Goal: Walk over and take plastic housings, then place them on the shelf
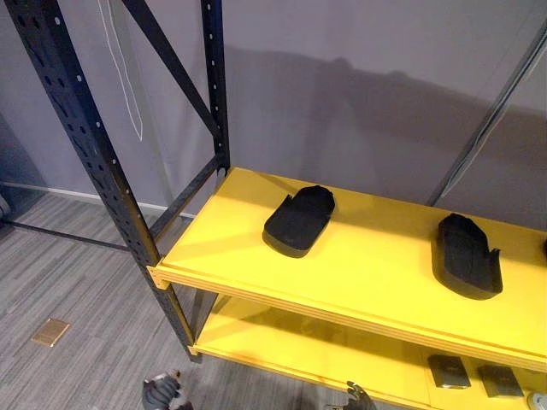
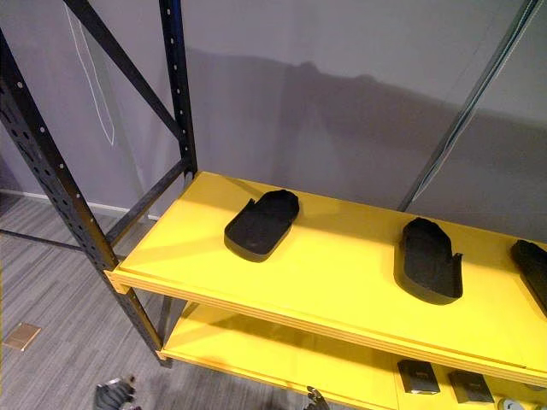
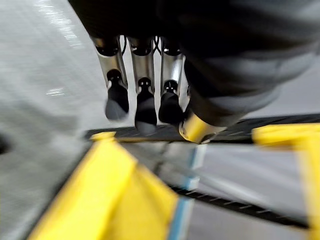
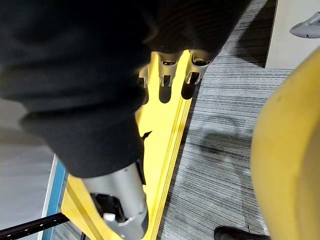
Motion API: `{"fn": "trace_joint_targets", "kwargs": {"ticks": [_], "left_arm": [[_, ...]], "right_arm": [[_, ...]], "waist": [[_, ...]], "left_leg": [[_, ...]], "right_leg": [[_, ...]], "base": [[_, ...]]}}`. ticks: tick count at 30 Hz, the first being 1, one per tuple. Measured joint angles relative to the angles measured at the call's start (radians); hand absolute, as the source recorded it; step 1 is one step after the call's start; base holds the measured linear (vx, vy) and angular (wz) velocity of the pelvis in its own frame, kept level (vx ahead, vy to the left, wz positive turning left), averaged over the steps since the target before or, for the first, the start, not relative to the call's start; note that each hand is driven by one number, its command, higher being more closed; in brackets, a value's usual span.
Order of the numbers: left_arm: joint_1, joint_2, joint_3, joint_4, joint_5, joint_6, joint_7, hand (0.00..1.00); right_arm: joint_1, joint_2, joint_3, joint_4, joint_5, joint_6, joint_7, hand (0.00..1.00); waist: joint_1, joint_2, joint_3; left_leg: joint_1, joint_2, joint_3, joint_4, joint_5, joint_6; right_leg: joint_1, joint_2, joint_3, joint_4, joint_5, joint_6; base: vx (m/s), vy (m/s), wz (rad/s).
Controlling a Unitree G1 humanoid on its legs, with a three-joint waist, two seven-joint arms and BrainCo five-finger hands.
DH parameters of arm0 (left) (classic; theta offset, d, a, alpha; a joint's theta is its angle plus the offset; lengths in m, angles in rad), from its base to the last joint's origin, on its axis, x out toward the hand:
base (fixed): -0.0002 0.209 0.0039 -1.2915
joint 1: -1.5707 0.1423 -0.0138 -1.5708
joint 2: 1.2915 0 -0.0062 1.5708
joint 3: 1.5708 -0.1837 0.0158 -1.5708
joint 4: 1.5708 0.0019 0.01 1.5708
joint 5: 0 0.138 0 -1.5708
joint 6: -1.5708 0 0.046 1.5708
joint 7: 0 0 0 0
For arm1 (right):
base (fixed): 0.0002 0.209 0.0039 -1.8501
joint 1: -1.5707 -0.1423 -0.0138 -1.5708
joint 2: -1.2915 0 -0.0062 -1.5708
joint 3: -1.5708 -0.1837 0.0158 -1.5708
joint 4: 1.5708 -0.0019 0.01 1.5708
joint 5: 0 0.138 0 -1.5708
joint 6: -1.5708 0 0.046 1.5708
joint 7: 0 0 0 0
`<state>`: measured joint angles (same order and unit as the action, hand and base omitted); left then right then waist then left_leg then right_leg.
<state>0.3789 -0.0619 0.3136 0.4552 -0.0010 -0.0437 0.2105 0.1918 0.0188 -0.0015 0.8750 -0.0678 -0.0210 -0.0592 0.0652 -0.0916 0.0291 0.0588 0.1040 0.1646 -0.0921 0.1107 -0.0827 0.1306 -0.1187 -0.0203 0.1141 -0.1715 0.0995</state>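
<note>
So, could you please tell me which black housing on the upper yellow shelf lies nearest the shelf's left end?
The leftmost housing, closest to the dark rear post; the middle housing and the right housing lie farther along the shelf.

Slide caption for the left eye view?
Left housing and right housing lie apart on the yellow upper shelf; left hand and right hand hang below.

We stand in what looks like a storeroom or workshop: a heavy rack of dark perforated steel uprights (image 1: pixel 94 154) carries yellow board shelves (image 1: pixel 359 273), backed by a plain grey wall (image 1: pixel 359 77), over grey striped carpet (image 1: pixel 77 282).
</note>
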Motion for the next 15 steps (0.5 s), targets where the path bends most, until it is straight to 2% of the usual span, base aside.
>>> {"fn": "trace_joint_targets", "kwargs": {"ticks": [6,9,15], "left_arm": [[-0.067,0.034,0.000,0.184,0.016,-0.001,-0.023,0.00],[-0.083,0.060,-0.007,0.257,0.028,-0.003,-0.037,0.00],[-0.133,0.090,-0.027,0.353,0.067,-0.003,-0.058,0.00]], "right_arm": [[-0.007,-0.002,-0.068,0.021,0.000,0.000,-0.001,0.00],[-0.034,-0.005,-0.100,0.057,0.001,-0.001,-0.001,0.00],[-0.074,-0.015,-0.139,0.111,0.001,-0.001,-0.002,0.00]], "waist": [[-0.006,0.019,0.000],[-0.030,0.031,-0.004],[-0.046,0.048,0.007]], "left_leg": [[0.008,-0.001,0.027,0.000,-0.012,-0.011],[0.017,0.000,0.038,0.000,-0.013,-0.010],[0.035,0.003,0.064,0.000,-0.024,-0.016]], "right_leg": [[-0.010,-0.001,0.034,-0.001,0.002,-0.012],[-0.007,0.000,0.043,-0.004,0.001,-0.013],[0.010,0.003,0.066,-0.022,0.003,-0.015]], "base": [[0.02,0.012,-0.14],[0.06,0.001,-0.14],[0.04,-0.001,-0.11]]}}
